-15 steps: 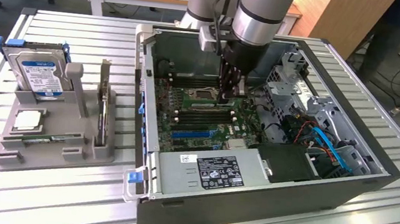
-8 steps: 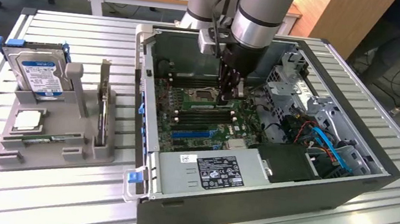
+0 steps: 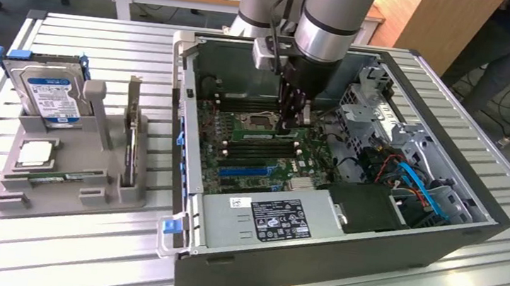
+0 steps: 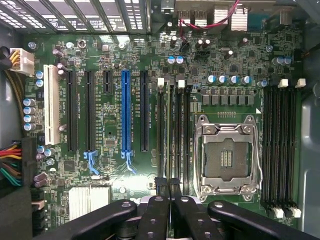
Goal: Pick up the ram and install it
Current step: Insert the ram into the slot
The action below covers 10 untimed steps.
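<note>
while the end effector (image 3: 292,125) sits shut, tips down at the slots (image 4: 172,135) by the socket (image 4: 227,155), i can't tell if a ram is held or seated.

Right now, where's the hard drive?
Exterior view: the hard drive stands on edge in the grey holder on the slatted table, at that view's left of the open computer case.
</note>
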Tool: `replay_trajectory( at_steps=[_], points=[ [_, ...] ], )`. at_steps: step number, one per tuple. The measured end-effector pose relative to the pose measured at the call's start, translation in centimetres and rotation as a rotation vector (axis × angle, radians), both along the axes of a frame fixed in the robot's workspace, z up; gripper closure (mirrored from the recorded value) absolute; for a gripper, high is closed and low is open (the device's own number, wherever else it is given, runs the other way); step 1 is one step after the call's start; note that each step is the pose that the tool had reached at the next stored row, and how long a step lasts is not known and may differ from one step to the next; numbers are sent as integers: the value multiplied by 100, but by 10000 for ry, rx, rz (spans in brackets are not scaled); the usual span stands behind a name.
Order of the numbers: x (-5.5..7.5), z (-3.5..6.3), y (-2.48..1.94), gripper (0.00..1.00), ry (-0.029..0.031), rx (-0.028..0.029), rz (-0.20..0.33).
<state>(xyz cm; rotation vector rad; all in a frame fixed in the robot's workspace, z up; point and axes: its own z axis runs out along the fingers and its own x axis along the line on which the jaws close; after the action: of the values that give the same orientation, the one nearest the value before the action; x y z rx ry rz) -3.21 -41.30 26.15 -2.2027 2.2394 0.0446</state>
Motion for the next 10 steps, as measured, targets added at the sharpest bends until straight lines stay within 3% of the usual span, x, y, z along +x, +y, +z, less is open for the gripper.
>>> replay_trajectory(
  at_steps=[10],
  points=[
    [0, -55, 0, 89, 1, -1, 3]
  ],
)
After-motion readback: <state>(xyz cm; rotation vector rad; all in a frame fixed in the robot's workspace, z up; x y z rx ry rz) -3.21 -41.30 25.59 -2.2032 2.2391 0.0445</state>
